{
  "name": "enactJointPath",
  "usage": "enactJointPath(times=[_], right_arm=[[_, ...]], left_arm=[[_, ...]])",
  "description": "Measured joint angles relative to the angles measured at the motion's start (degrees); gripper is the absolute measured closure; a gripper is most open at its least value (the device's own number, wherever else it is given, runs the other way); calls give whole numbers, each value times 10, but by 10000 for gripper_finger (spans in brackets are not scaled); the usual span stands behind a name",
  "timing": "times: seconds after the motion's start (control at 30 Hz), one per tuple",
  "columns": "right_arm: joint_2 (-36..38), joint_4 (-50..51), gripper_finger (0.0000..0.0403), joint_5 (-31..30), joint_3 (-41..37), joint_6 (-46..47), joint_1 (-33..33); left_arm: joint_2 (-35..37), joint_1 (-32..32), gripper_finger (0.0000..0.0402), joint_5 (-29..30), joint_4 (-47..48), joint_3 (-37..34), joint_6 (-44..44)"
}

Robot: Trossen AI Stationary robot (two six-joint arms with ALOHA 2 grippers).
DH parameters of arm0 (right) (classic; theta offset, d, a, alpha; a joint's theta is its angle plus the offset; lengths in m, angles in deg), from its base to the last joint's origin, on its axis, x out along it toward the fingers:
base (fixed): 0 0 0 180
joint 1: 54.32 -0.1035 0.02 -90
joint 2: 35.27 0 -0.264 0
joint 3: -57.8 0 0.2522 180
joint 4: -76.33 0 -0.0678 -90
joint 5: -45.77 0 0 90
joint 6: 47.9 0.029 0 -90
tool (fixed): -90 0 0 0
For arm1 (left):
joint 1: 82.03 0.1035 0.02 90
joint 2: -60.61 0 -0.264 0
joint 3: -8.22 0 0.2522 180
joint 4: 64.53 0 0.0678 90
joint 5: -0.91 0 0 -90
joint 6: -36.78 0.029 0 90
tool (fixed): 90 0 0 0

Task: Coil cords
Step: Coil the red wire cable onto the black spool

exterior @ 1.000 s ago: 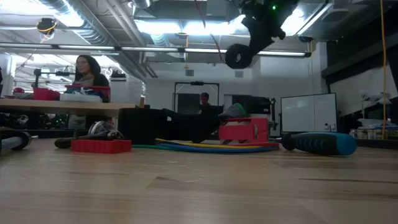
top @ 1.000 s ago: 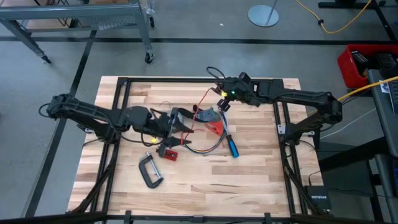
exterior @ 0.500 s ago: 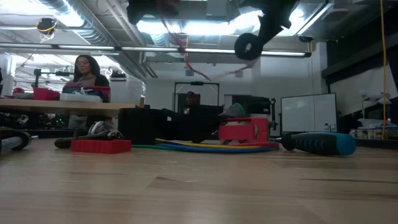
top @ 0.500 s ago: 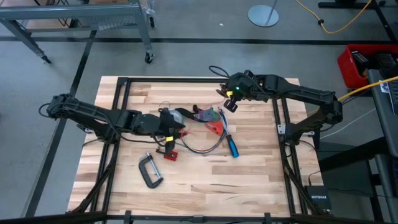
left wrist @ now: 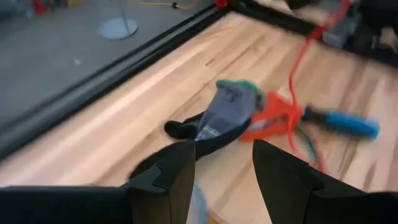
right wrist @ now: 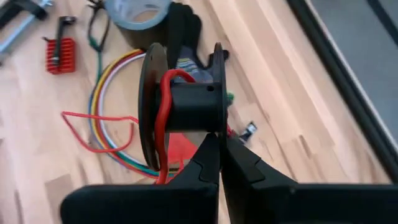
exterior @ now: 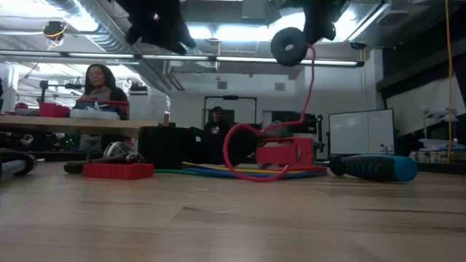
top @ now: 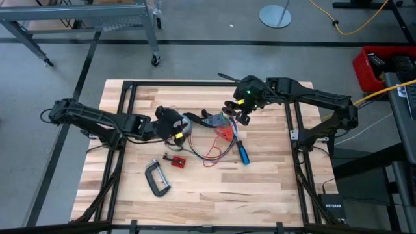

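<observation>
I use the blue-handled screwdriver (top: 242,153) as my landmark. Just beside it the red cord (top: 213,151) lies in loose loops over the multicoloured cord (right wrist: 106,84). Above it my right gripper (right wrist: 217,155), fingers pressed together, pinches a black spool (right wrist: 186,107) so the red cord can wind onto it. Farther off, my left gripper (left wrist: 222,165) hangs with fingers spread, holding nothing.

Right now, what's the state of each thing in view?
left gripper: open, empty, above the table.
right gripper: shut on spool.
spool: held aloft, red wire partly wound on.
red wire: trails loose to table.
multicolour cord: loose loop, flat on table.
screwdriver: lying flat.
</observation>
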Motion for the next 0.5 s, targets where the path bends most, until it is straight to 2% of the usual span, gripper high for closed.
enactJointPath(times=[0.07,0.2,0.33,0.5], right_arm=[[0,-16,398,11,0,0,0],[0,-64,398,27,0,-2,0],[0,-134,398,44,0,-14,0],[0,-231,398,96,0,-16,0]], left_arm=[[-3,7,249,-6,-28,-14,-31],[-18,10,249,-14,-118,-47,-27],[-50,9,249,-17,-242,-67,19],[-97,10,249,-24,-386,-73,112]])
